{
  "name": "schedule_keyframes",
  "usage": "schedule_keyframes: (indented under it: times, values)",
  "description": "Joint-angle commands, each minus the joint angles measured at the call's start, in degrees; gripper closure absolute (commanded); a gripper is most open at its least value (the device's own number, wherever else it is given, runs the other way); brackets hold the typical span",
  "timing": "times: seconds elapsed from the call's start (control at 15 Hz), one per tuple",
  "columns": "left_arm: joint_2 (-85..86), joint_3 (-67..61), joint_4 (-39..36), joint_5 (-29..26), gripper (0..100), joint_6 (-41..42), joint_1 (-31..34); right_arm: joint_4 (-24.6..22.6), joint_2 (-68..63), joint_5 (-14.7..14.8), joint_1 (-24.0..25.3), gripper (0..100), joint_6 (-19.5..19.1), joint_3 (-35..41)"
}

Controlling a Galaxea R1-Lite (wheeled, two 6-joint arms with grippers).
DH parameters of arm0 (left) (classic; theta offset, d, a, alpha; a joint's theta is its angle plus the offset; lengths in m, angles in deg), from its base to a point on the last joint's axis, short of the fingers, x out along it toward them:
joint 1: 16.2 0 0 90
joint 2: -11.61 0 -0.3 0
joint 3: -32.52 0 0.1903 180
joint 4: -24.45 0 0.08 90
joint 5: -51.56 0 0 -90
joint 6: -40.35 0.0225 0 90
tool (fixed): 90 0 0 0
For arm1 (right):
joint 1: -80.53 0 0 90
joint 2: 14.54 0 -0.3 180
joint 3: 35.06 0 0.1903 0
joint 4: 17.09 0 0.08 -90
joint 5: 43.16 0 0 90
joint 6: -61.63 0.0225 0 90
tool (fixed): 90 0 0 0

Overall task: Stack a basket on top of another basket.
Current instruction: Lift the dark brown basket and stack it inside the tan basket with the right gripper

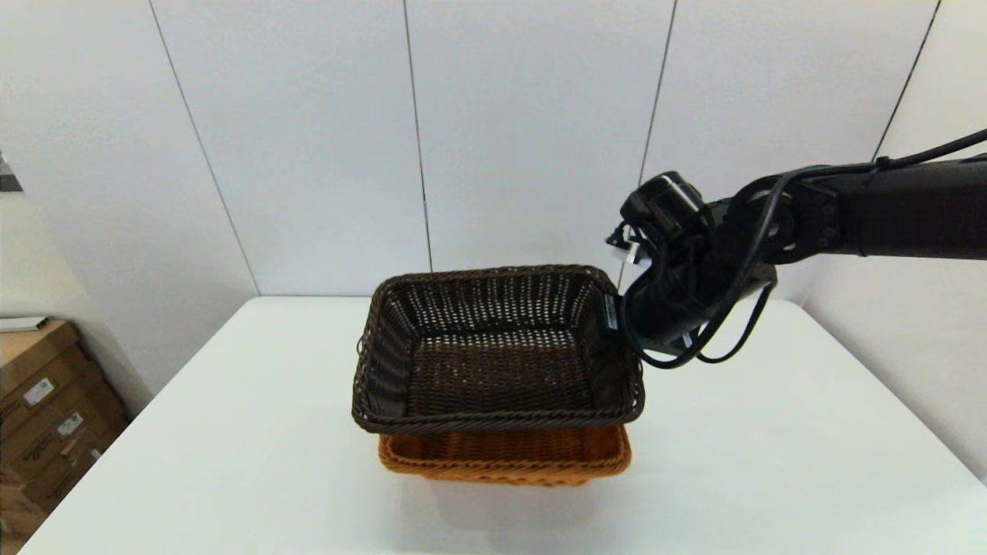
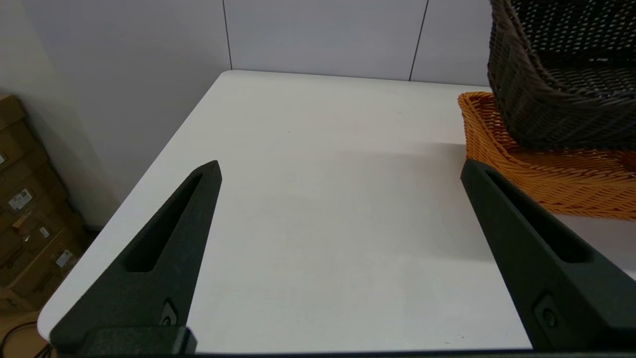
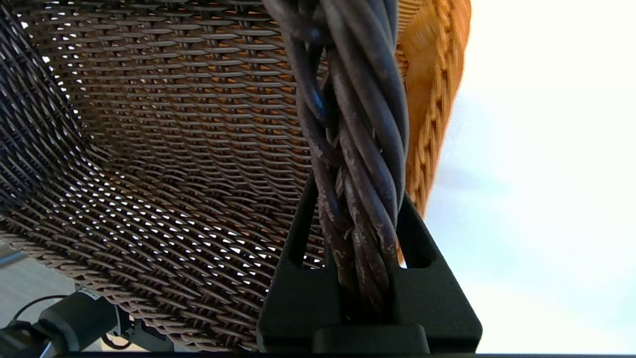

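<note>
Centrally on a white desk [image 1: 771, 478] sits an orange basket [image 1: 505, 456], and a dark basket [image 1: 497, 351] is held above it, covering most of it from the head view so that only the orange basket's near rim and wall show. From that view the dark basket looks tipped, its far side raised higher than its near side; whether its underside touches the orange basket cannot be told. The right gripper [image 1: 617, 324] reaches in from the right and grips the dark basket's right-hand rim. In the right wrist view its jaws are closed tightly on the braided rim [image 3: 357, 149], one black finger on each side of the twisted strands, with the open-weave wall of the dark basket on one side and the orange basket's braided edge [image 3: 437, 99] showing just past it. Orange shows through the gaps in the dark weave. The left gripper [image 2: 340, 169] hangs off to the left, low over bare desk, well apart from both baskets; its jaws are spread wide and hold nothing. In the left wrist view the corner of the dark basket [image 2: 546, 99] sits over the corner of the orange basket [image 2: 521, 164]. Brown cardboard boxes [image 1: 46, 408] stand on the floor beyond the desk's left edge, and a pale panelled wall [image 1: 501, 139] rises behind.
</note>
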Motion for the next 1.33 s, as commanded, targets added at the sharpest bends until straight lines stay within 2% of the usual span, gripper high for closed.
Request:
schedule_keyframes:
  times: [0.07, 0.67, 1.33]
  values:
    - [-0.1, 0.0, 0.0, 0.0, 0, 0.0, 0.0, 0.3, -1.5, -0.4, 0.0, 100, 1.4, -0.2]
    - [-0.1, 0.0, 0.0, 0.0, 0, 0.0, 0.0, 0.7, -2.3, -0.5, 0.1, 100, 4.6, -0.1]
    - [-0.1, 0.0, 0.0, 0.0, 0, 0.0, 0.0, 0.8, -4.5, -1.6, 0.0, 100, 3.2, 2.1]
